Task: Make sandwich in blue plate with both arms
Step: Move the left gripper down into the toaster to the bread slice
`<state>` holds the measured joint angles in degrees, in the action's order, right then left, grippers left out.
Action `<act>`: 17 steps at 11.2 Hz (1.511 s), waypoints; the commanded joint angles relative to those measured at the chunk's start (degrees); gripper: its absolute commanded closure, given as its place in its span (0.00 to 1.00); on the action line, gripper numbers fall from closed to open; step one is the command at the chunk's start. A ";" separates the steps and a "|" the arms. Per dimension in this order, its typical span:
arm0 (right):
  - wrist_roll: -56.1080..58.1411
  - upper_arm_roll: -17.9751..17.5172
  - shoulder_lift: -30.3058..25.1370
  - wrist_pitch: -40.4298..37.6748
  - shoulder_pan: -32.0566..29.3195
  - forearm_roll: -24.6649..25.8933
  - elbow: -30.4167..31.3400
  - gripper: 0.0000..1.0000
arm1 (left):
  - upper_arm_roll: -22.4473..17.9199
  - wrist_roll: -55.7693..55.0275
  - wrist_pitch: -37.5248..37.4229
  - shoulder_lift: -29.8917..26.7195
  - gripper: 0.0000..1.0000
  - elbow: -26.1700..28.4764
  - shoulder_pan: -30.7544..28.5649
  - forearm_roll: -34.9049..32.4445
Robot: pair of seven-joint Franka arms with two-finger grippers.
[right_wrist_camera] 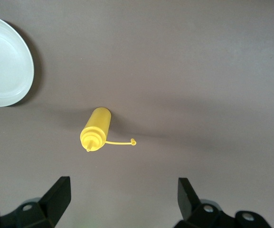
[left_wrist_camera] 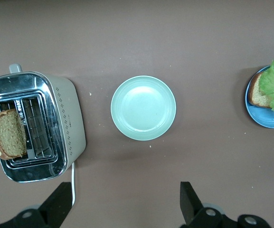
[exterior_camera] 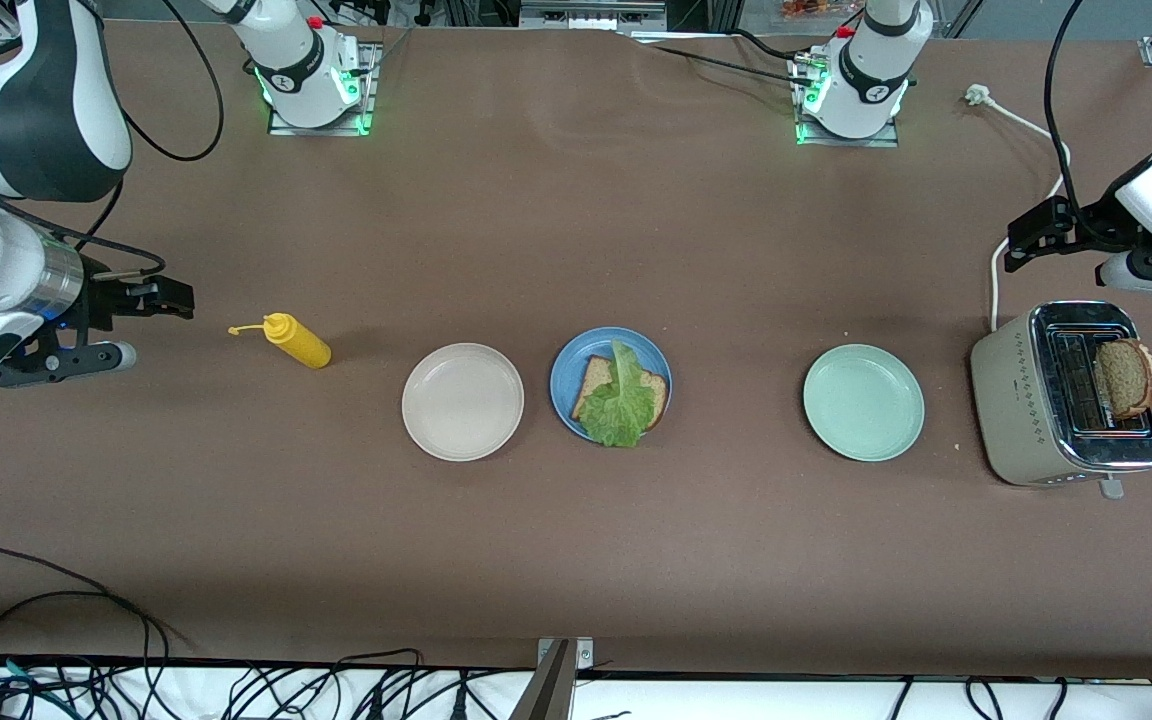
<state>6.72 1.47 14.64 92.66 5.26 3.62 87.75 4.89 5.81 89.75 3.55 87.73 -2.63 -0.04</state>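
The blue plate (exterior_camera: 564, 372) lies mid-table and holds one brown bread slice (exterior_camera: 596, 378) with a ruffled lettuce leaf (exterior_camera: 621, 402) on top. A second bread slice (exterior_camera: 1126, 378) stands in a slot of the toaster (exterior_camera: 1011, 400) at the left arm's end. My left gripper (exterior_camera: 1018, 245) hangs open and holds nothing, over bare table beside the toaster's cord. In the left wrist view, the left gripper (left_wrist_camera: 126, 204) looks down on the toaster (left_wrist_camera: 70, 118), its bread slice (left_wrist_camera: 8, 135) and the blue plate (left_wrist_camera: 265, 116). My right gripper (exterior_camera: 176, 298) hangs open over bare table at the right arm's end.
A beige plate (exterior_camera: 463, 401) and a mint-green plate (exterior_camera: 863, 402) flank the blue plate. A yellow squeeze bottle (exterior_camera: 298, 340) stands upright beside the beige plate, under the right gripper (right_wrist_camera: 122, 199). A white cord (exterior_camera: 1031, 125) runs from the toaster. Cables hang along the front edge.
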 commanded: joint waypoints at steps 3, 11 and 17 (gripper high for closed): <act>0.49 -0.86 -1.28 -0.81 -0.78 -0.98 1.19 0.00 | -0.50 0.43 -0.80 5.05 0.00 -1.77 -5.69 -1.10; 0.40 -0.24 -0.58 -2.22 -1.04 -3.18 1.28 0.00 | -0.85 12.02 14.82 19.21 0.00 -1.86 -20.47 -1.19; -0.04 -0.33 -0.67 -2.75 -0.95 -3.35 1.19 0.00 | -0.85 20.55 18.53 23.26 0.00 -1.77 -22.15 -5.67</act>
<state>6.71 1.47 14.71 90.51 4.72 1.42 88.34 3.42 24.24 108.30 25.72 87.67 -24.08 -3.83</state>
